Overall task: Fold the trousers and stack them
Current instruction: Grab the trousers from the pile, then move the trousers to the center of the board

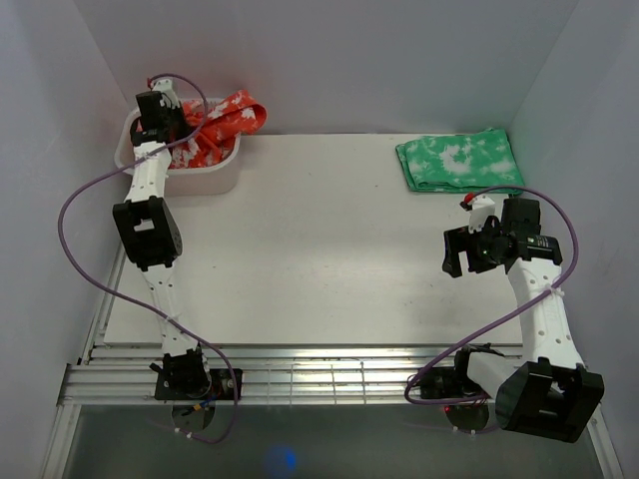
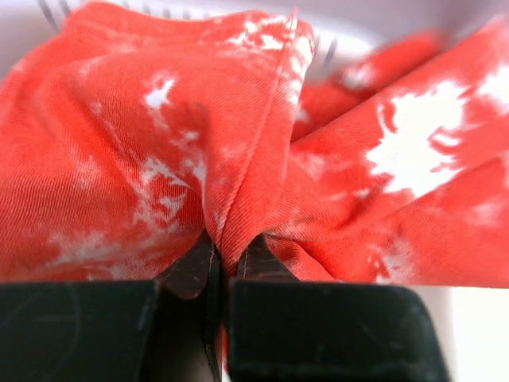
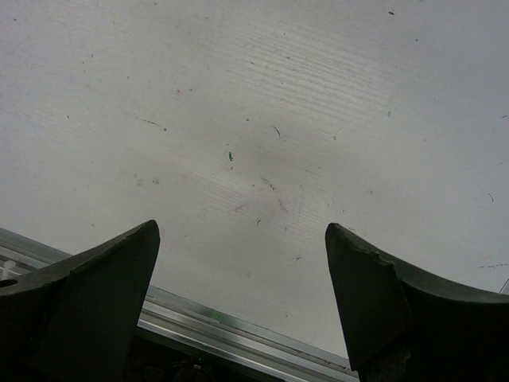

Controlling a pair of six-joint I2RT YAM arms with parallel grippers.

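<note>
Far left, the left jaws pinch a soft ridge of blotchy red-orange trousers [image 2: 143, 159] in a white tub [image 1: 205, 182]; the right jaws gape over the scuffed bench [image 3: 262, 119]

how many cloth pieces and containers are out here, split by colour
red-orange trousers: 1
green cloth: 1
white bin: 1
total: 3
</note>
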